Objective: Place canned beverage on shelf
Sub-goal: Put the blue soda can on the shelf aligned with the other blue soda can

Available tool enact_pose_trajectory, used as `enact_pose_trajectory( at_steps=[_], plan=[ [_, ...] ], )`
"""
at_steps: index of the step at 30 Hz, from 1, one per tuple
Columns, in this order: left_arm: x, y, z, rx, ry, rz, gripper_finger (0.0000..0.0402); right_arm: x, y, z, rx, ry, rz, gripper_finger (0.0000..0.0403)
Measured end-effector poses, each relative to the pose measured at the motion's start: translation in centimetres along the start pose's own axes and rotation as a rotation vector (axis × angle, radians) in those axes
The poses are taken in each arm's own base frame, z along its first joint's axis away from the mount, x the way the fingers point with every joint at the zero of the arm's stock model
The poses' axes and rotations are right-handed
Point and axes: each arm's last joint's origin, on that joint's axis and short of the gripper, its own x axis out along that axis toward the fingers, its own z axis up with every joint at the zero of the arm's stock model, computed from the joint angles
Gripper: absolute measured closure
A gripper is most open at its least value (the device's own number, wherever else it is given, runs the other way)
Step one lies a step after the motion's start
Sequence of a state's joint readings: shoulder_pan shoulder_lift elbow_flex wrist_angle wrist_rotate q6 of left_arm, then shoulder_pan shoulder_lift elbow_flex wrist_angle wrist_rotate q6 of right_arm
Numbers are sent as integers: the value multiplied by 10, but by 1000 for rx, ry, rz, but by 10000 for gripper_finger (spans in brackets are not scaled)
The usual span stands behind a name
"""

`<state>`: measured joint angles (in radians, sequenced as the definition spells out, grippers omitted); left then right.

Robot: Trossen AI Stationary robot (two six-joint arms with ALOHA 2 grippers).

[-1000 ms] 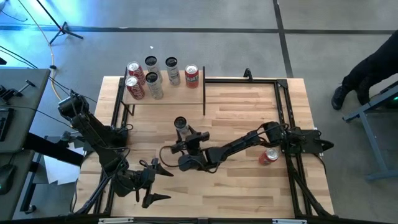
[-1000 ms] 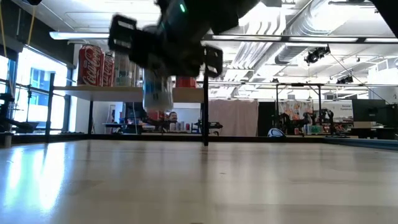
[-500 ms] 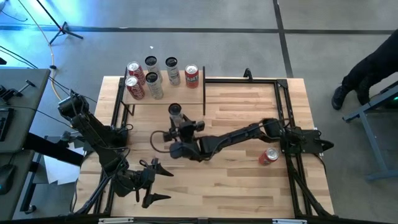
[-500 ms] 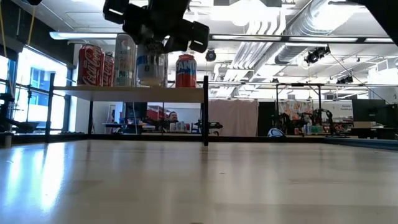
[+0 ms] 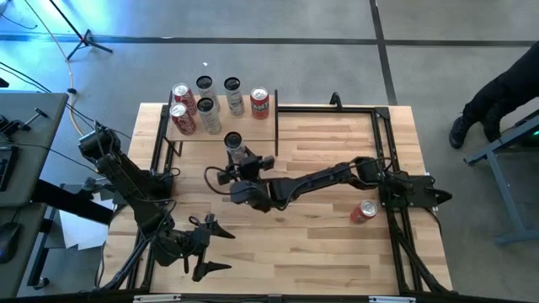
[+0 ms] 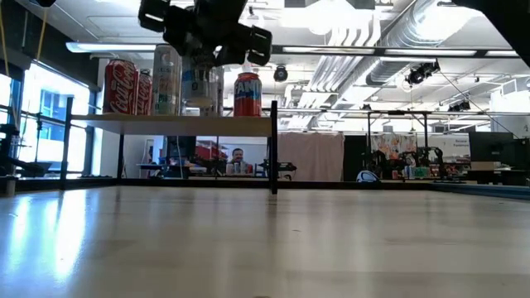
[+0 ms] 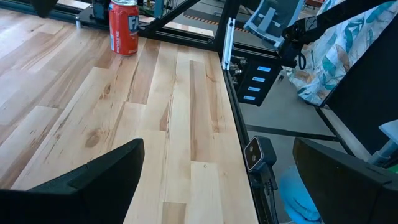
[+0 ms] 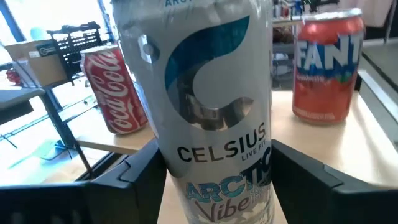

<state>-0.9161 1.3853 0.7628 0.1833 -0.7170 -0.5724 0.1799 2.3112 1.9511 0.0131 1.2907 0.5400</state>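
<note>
Between my right pincer's [image 8: 214,180] dark fingers stands a silver can [image 8: 202,106], clenched and upright, its label reading "CELSIUS" with "ARCTIC Vibe" below. Just beyond that pincer lies the shelf [image 8: 348,146], a pale wood board. Past the held can and to one side of it I read "Coca-Cola" on a red can [image 8: 115,90]; to the other side, an orange can [image 8: 326,65] says "FANTA".

From above, my right pincer [image 5: 238,164] holds the can [image 5: 235,145] right at the shelf's [image 5: 253,126] near edge, beside a thin black post [image 5: 276,126]. Beyond it five cans already stand on the board: two red ones [image 5: 181,109], three silver ones [image 5: 215,99], plus the orange one [image 5: 260,103] nearest the post.

Another red can [image 5: 364,210] stands upright on the tabletop [image 5: 320,244], well behind my right pincer, near that arm's base.

My left pincer [image 5: 206,248] waits spread wide and empty at the near left corner; ahead of it I see a red can [image 7: 124,26] standing far across the planks.
</note>
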Motion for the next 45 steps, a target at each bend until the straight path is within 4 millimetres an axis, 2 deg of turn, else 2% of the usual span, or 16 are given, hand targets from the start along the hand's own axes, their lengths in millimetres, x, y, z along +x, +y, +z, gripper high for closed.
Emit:
enact_pose_trajectory(
  at_steps=[9, 25, 45],
  plan=[
    [0, 0, 0, 0, 0, 0, 14, 12, 0, 9, 4, -26, 2, 171],
    [0, 0, 0, 0, -6, 10, 14, 68, -17, 20, 40, -4, 18, 171],
    [0, 2, -1, 14, -16, 52, 14, 101, -31, 26, 57, 23, 49, 171]
  ],
)
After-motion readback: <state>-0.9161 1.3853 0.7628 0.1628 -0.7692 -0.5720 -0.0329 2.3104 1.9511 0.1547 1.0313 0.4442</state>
